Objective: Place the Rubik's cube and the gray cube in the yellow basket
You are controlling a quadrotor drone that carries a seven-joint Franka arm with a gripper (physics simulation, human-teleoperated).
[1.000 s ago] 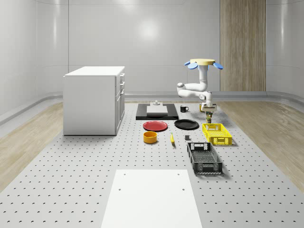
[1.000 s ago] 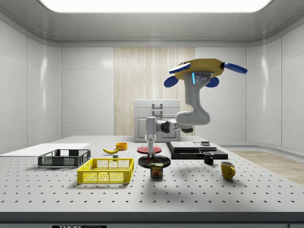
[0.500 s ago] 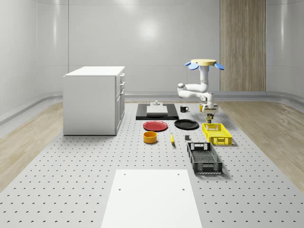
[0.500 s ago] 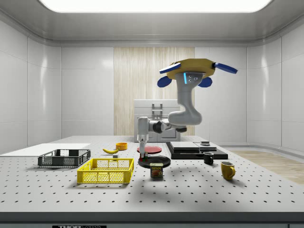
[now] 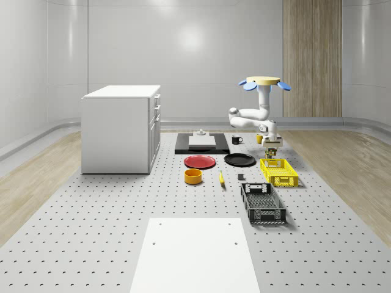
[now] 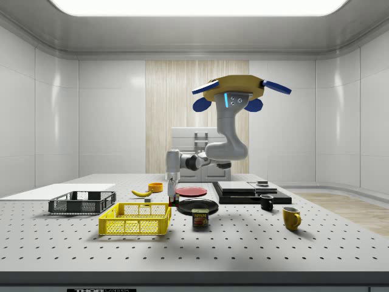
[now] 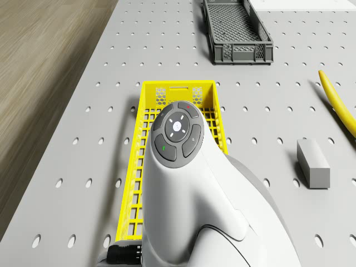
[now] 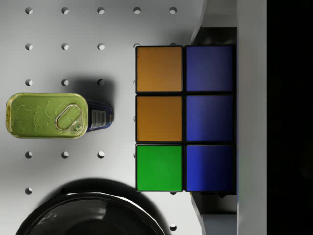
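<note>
Surface: perforated table (image 5: 91,232).
Hidden: yellow basket (image 7: 149,111) partly behind arm.
Gripper (image 6: 172,187): pinching Rubik's cube (image 8: 183,117).
Change: drone (image 6: 236,91) shifted toward basket.

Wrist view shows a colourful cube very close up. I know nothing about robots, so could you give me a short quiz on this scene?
1. True or false: the gray cube already lies in the yellow basket.
2. What is the gripper holding? A: a banana. B: the Rubik's cube. C: a mug.
3. Does the drone hover, or rest on the table?
Key: 1 false, it lies on the table beside the basket; 2 B; 3 it hovers.
</note>
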